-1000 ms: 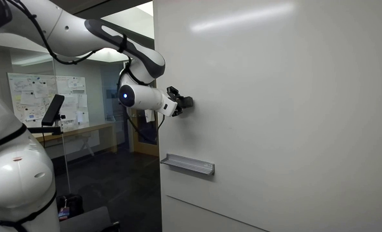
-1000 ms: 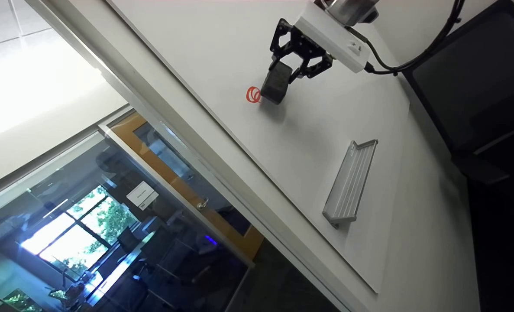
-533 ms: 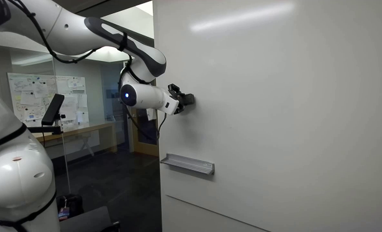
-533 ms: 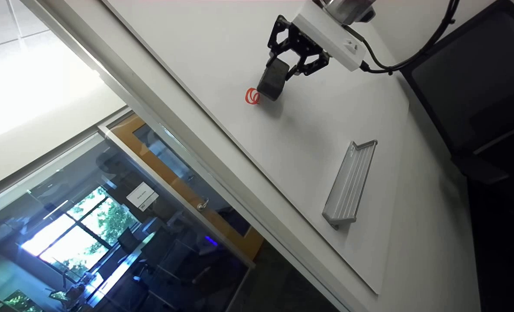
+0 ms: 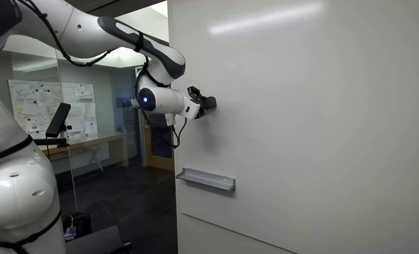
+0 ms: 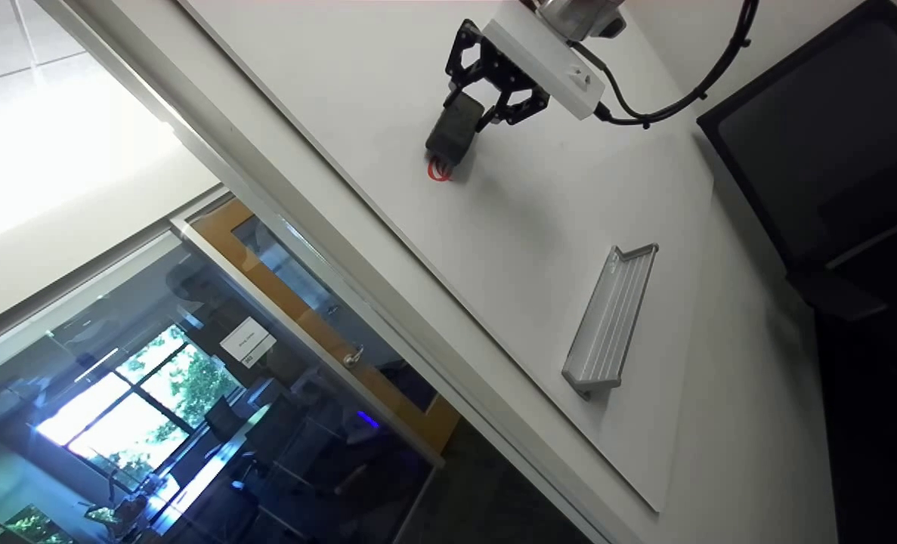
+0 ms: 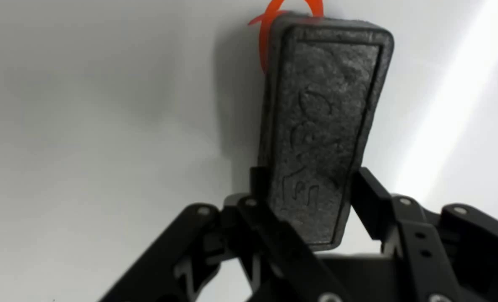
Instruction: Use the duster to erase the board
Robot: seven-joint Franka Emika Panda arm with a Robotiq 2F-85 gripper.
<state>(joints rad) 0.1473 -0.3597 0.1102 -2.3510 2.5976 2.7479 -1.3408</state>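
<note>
The board (image 5: 301, 141) is a large upright white panel in both exterior views (image 6: 524, 219); it also fills the background of the wrist view (image 7: 106, 126). My gripper (image 7: 308, 184) is shut on the duster (image 7: 324, 109), a dark block, with one finger on each long side. In both exterior views the gripper (image 5: 201, 102) (image 6: 467, 112) holds the duster (image 5: 211, 102) (image 6: 454, 132) at the board's face; I cannot tell if it touches. A red scribble (image 6: 439, 171) shows partly past the duster's end, also in the wrist view (image 7: 264, 42). The duster hides part of it.
A light grey tray ledge (image 5: 205, 180) sticks out from the board below the gripper, also in an exterior view (image 6: 610, 321). The board's side edge runs close by, with a glass wall and door beyond. A black stand-mounted device (image 5: 58, 121) stands near the arm.
The arm has carried the duster upward and slightly right in an exterior view. It was beside the red scribble and now overlaps part of it. The grip has not changed.
</note>
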